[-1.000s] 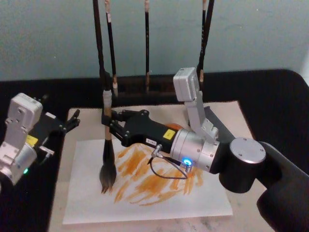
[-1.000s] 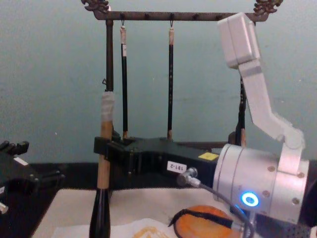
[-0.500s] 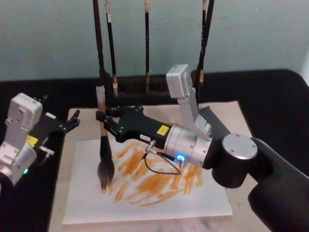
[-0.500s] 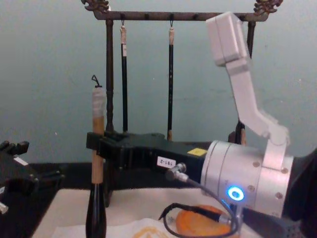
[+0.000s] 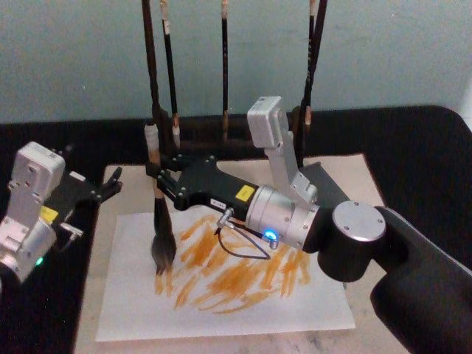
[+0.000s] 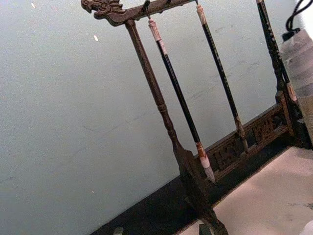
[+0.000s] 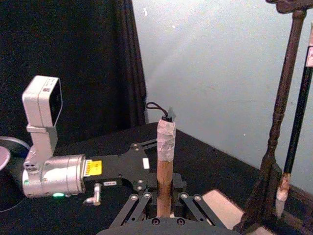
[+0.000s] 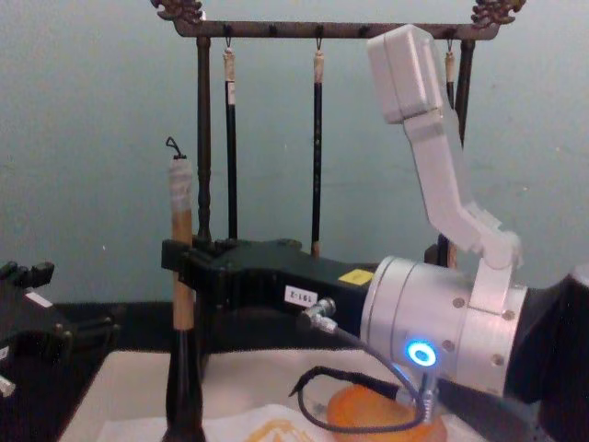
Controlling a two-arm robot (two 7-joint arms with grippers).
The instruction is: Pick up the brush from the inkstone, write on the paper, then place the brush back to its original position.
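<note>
The brush (image 5: 157, 221) stands upright, and my right gripper (image 5: 164, 186) is shut on its tan handle. Its bushy bristles (image 5: 161, 254) touch the left part of the paper (image 5: 295, 310), a white sheet covered in orange strokes. The chest view shows the brush (image 8: 182, 285) in my right gripper (image 8: 184, 276), and the round orange inkstone (image 8: 377, 412) under the arm's forearm. In the right wrist view the white-capped handle (image 7: 165, 161) rises between the fingers. My left gripper (image 5: 112, 183) is parked open at the mat's left edge.
A dark wooden rack (image 8: 322, 29) with thin hanging brushes (image 5: 223, 74) stands just behind the beige mat (image 5: 354, 173). The mat lies on a black table (image 5: 428, 147). A teal wall closes the back.
My right gripper has carried the brush left and toward the rack, dragging the bristles up the paper's left side. The left arm has stayed put.
</note>
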